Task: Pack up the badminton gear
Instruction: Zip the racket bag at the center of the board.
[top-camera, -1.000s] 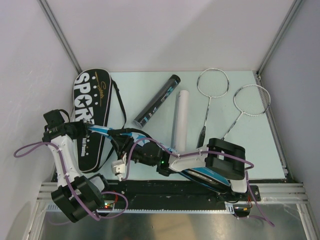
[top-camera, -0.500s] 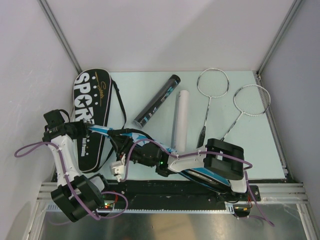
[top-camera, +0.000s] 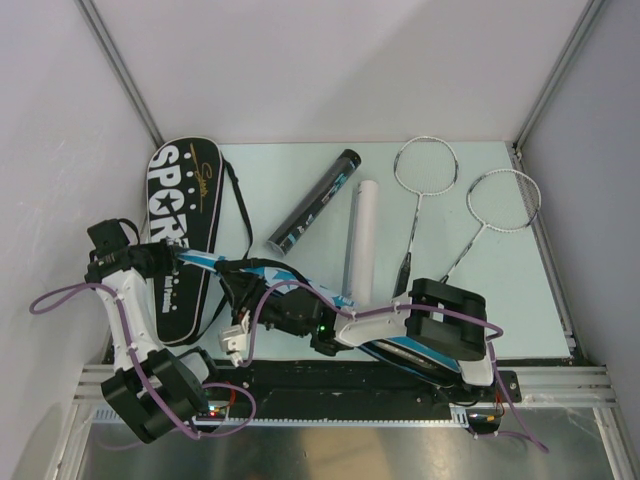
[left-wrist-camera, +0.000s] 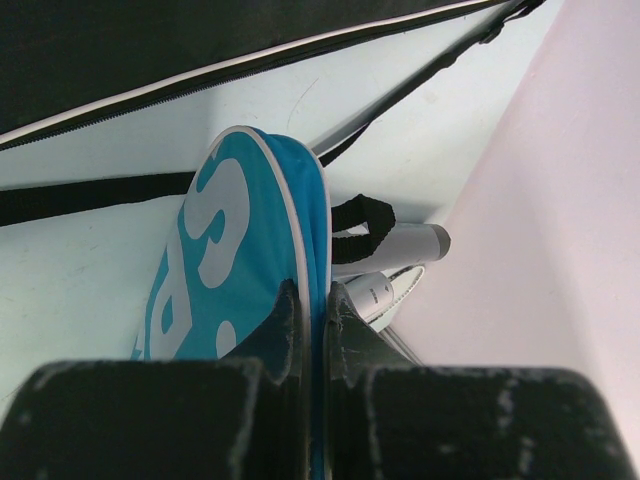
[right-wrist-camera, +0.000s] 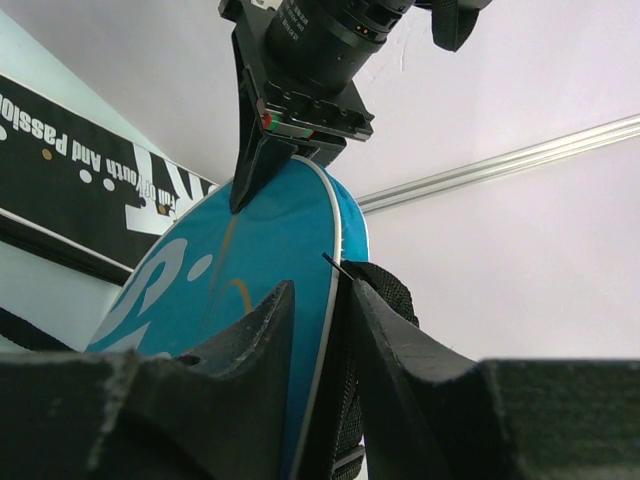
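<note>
A blue racket cover (top-camera: 205, 262) is held up on edge between both arms at the front left. My left gripper (top-camera: 181, 257) is shut on its rim (left-wrist-camera: 313, 290). My right gripper (top-camera: 233, 281) is part open around the same rim, together with a black strap (right-wrist-camera: 390, 290), at the jaws (right-wrist-camera: 315, 292). The cover's blue face (right-wrist-camera: 220, 290) fills part of that view. A black "SPORT" cover (top-camera: 186, 185) lies flat at the left. Further back lie a black teal-printed tube (top-camera: 315, 203), a white tube (top-camera: 360, 240) and two silver rackets (top-camera: 425, 165) (top-camera: 503, 200).
White walls and metal frame posts (top-camera: 120, 70) close in the table on three sides. The black cover's strap (top-camera: 240, 205) trails beside the black tube. The right arm's body (top-camera: 450, 320) lies across the front edge, over the rest of the blue cover.
The right arm has shifted slightly to the left. Both grippers remain on the blue cover's rim.
</note>
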